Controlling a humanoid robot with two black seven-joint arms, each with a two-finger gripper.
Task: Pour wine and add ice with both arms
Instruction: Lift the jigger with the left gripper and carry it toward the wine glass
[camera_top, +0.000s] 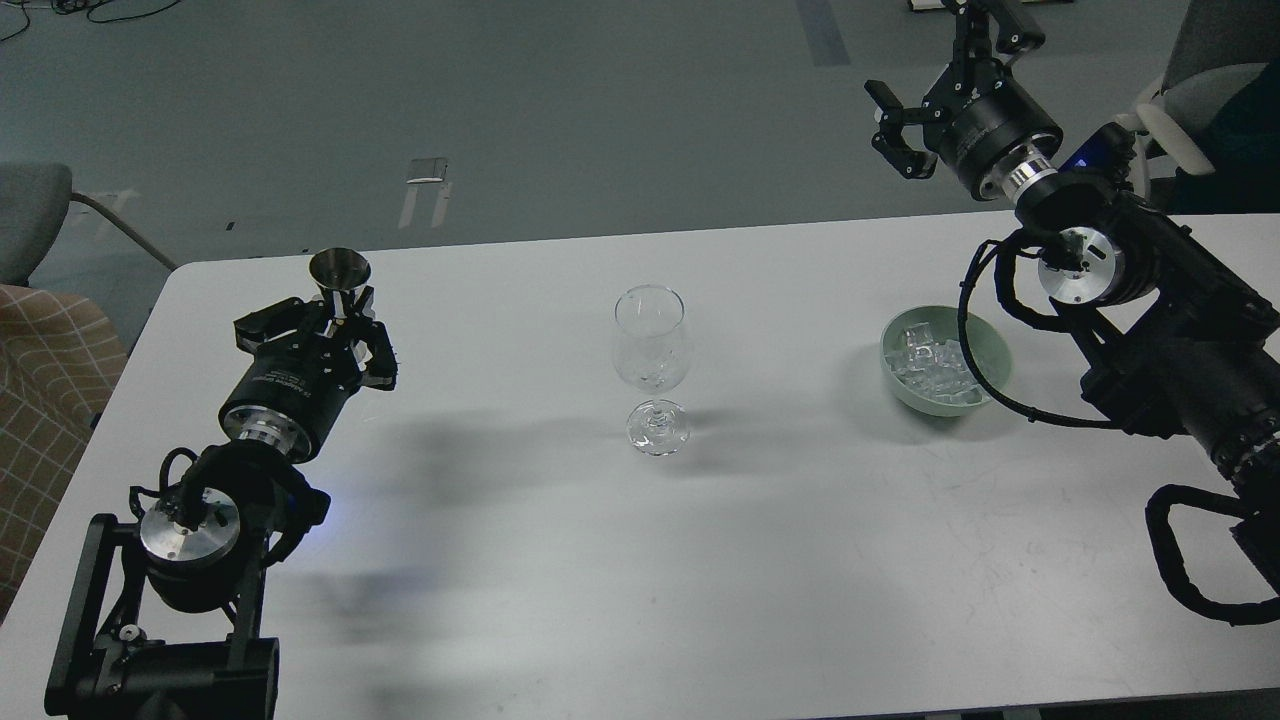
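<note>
A clear, empty stemmed wine glass stands upright at the table's middle. A pale green bowl holding several clear ice cubes sits to its right. My left gripper is shut on a small metal measuring cup, held upright above the table, left of the glass. My right gripper is open and empty, raised beyond the table's far edge, above and behind the bowl.
The white table spans the view. A chair stands at the far left and another chair at the far right. Grey floor lies beyond the table's far edge.
</note>
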